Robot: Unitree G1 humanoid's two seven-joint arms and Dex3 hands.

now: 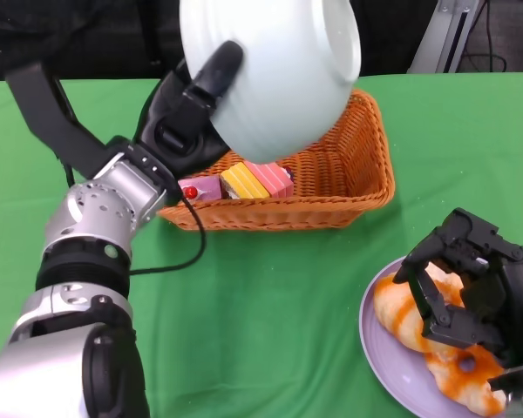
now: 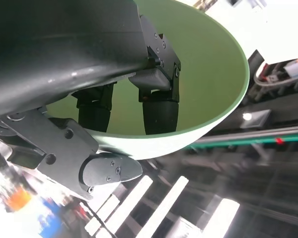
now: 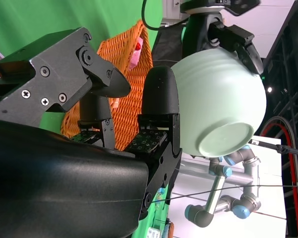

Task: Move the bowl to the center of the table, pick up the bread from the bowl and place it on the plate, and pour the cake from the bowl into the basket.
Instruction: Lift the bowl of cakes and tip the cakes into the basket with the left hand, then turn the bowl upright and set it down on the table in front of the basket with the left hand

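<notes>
Left robot hand point(image 1: 187, 117) gripping tipped bowl point(image 1: 275, 74) (mouth turned away) above basket point(image 1: 349, 178), cake point(image 1: 254, 180) inside

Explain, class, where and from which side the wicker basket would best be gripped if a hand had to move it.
Probably the basket's right-hand rim, taken from above: it is bare, open and thin enough to pinch. The left hand holds the tilted bowl over the other end, blocking it, and cake pieces lie inside there.
</notes>
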